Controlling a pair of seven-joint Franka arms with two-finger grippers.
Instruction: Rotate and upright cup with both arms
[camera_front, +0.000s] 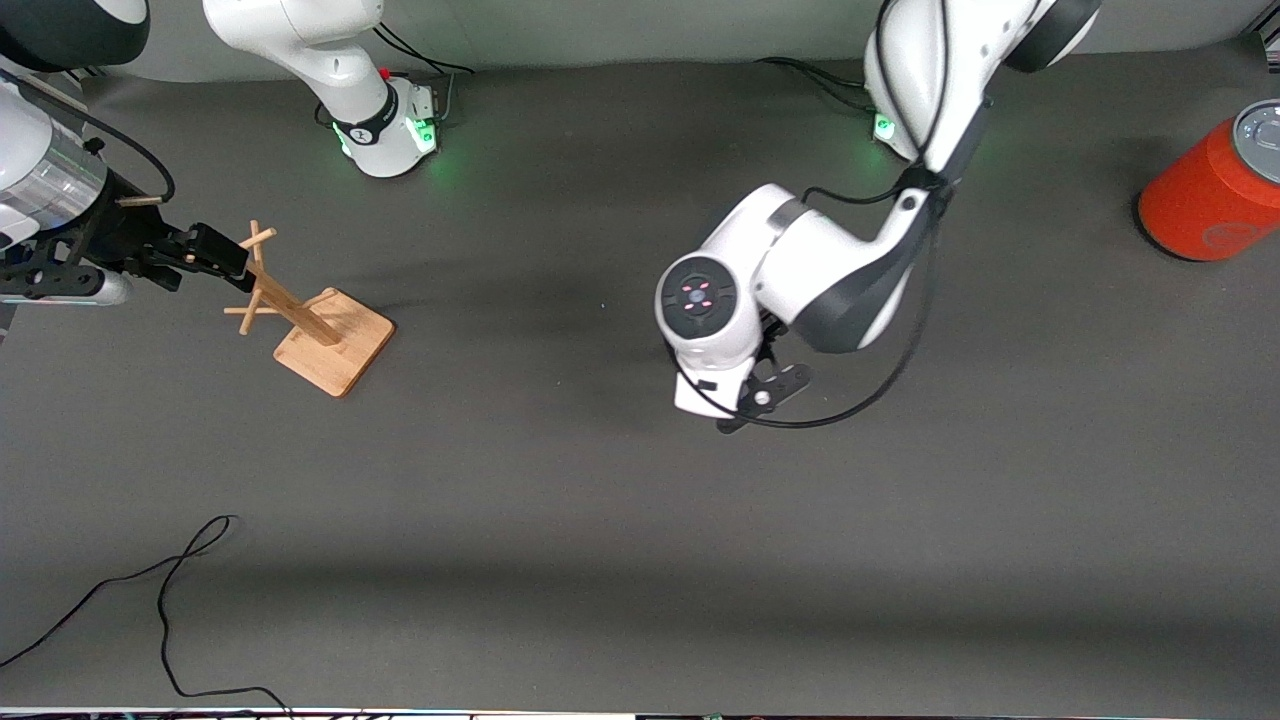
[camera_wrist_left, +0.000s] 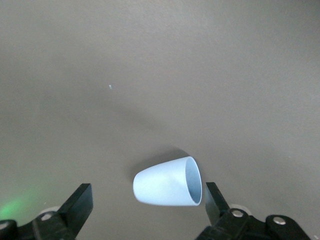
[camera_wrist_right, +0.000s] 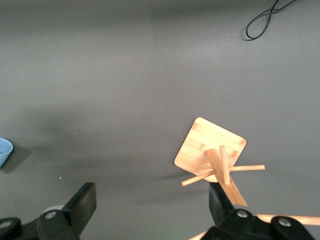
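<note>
right gripper (camera_front: 225, 255): jaws open, empty, over the wooden rack (camera_front: 318, 335) | cup (camera_wrist_left: 168, 182): light-blue tumbler lying on its side on the grey surface (camera_front: 560, 520), toward the left arm's end from the rack | left gripper (camera_wrist_left: 147, 210): over the cup, jaws open high above it, not touching | orange-red can (camera_front: 1212, 190): at the left arm's end, well apart from the rack

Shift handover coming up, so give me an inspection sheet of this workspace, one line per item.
Surface: dark grey mat, no spills seen.
Job's things: light-blue cup lying on its side, hidden under the left arm in the front view.
Clutter: wooden rack; orange-red can at the left arm's end.
Grippers: left gripper open over the cup; right gripper open over the rack.
Cables: loose black cable on the mat.
Surroundings: nothing seen.
</note>
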